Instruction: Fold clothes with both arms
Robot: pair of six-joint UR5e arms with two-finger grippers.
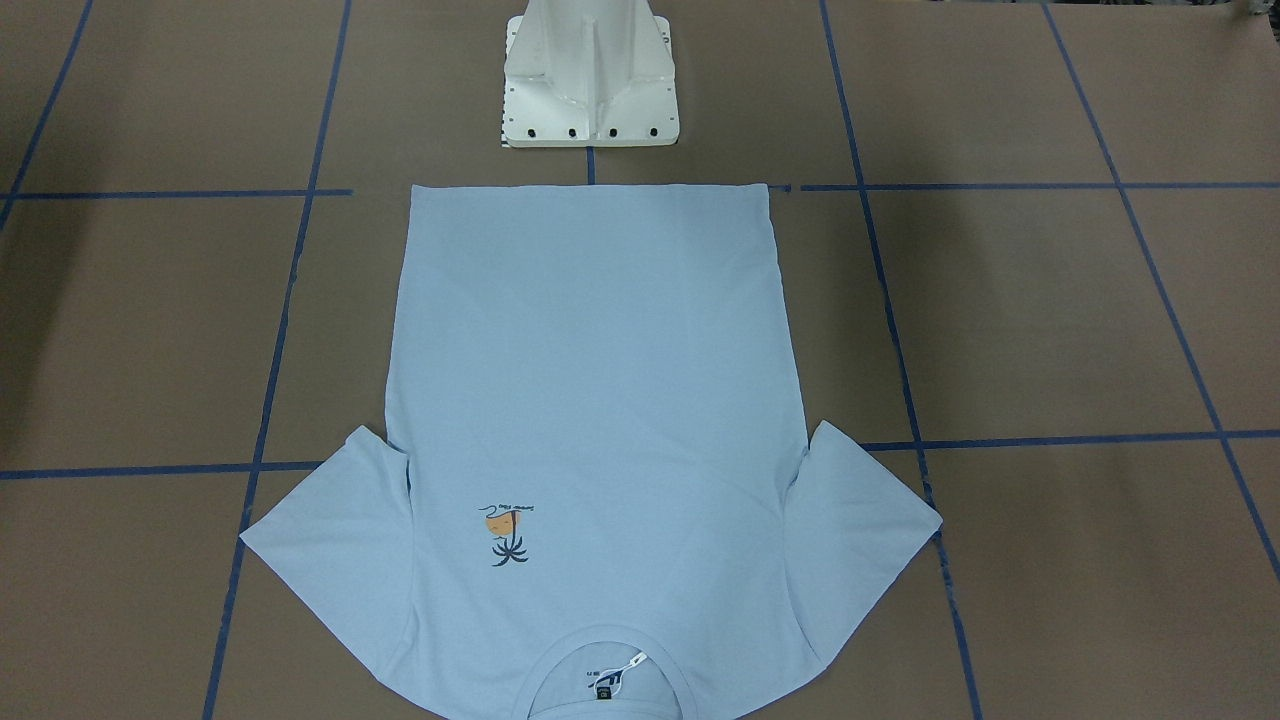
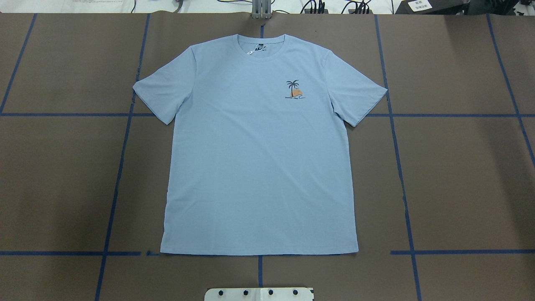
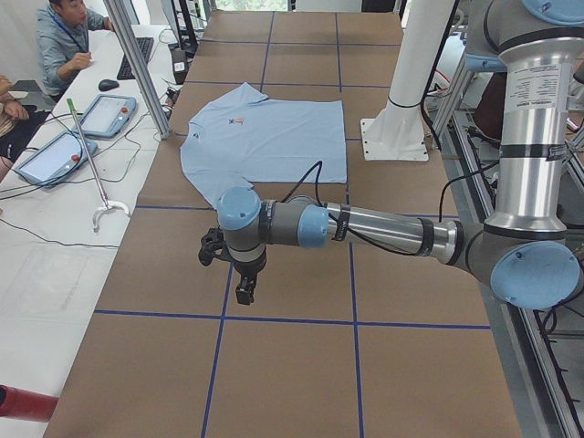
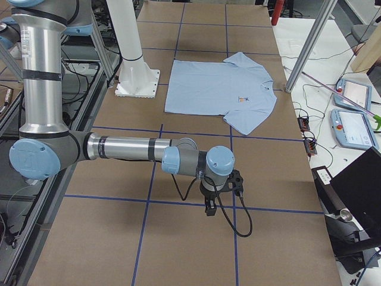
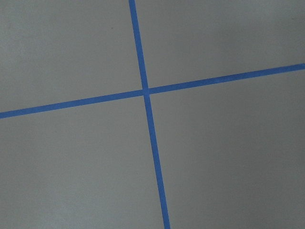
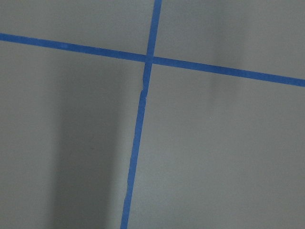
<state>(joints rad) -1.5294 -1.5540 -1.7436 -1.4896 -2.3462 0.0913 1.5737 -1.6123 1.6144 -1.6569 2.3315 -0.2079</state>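
The light blue T-shirt (image 2: 259, 167) lies flat and spread out, print side up, collar at the far edge, hem toward the robot's base. It also shows in the front-facing view (image 1: 590, 400), the left view (image 3: 265, 137) and the right view (image 4: 214, 89). My left gripper (image 3: 245, 292) points down over bare table, well off the shirt's sleeve. My right gripper (image 4: 209, 208) points down over bare table on the other side, also well away from the shirt. I cannot tell whether either is open or shut. Both wrist views show only table.
The brown table (image 2: 459, 175) carries a grid of blue tape lines (image 5: 145, 90). The white pedestal base (image 1: 590, 80) stands just behind the shirt's hem. Operators with tablets (image 3: 108, 114) sit beyond the far edge; a metal post (image 3: 137, 64) stands by the shirt's collar.
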